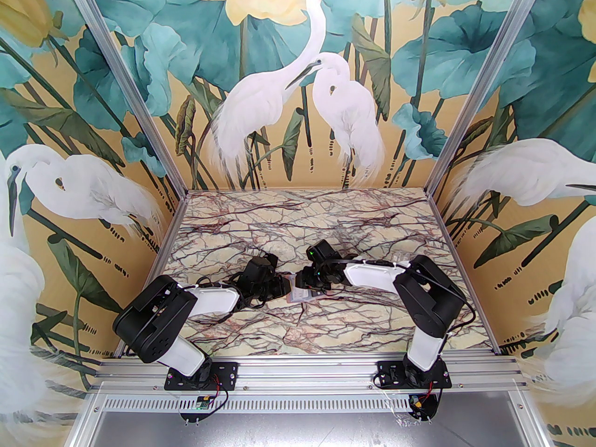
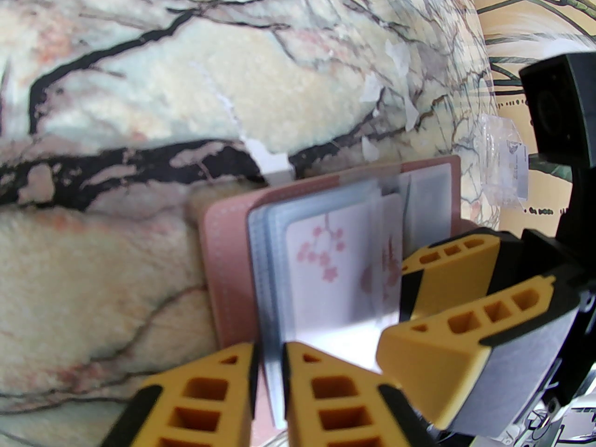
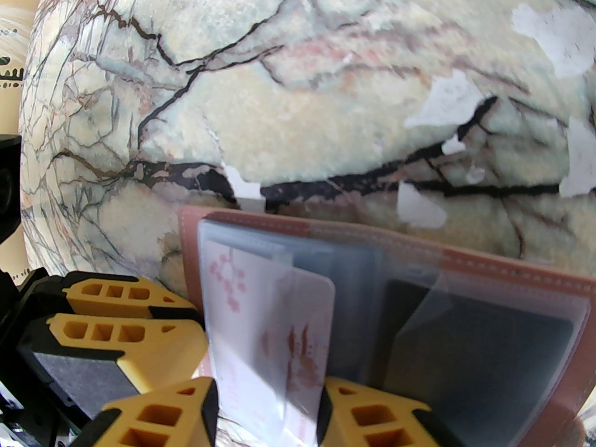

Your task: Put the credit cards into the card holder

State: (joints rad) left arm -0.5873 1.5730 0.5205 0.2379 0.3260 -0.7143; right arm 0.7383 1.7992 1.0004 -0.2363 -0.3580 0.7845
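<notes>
The dusty-pink card holder (image 1: 305, 295) lies open on the marble table between both arms, its clear sleeves fanned up. In the left wrist view my left gripper (image 2: 269, 370) is shut on the near edge of the sleeves beside the pink cover (image 2: 228, 259). A white credit card with pink blossoms (image 2: 326, 268) sits in a sleeve. In the right wrist view my right gripper (image 3: 267, 408) is open around the white credit card with red marks (image 3: 302, 333), which stands partly inside a sleeve of the card holder (image 3: 465, 259). The left fingers (image 3: 116, 333) are close beside it.
White scuffed patches (image 3: 447, 100) mark the marble top behind the holder. A small clear plastic bag (image 2: 503, 165) lies further off. Mural walls and aluminium posts (image 1: 447, 156) enclose the table on three sides.
</notes>
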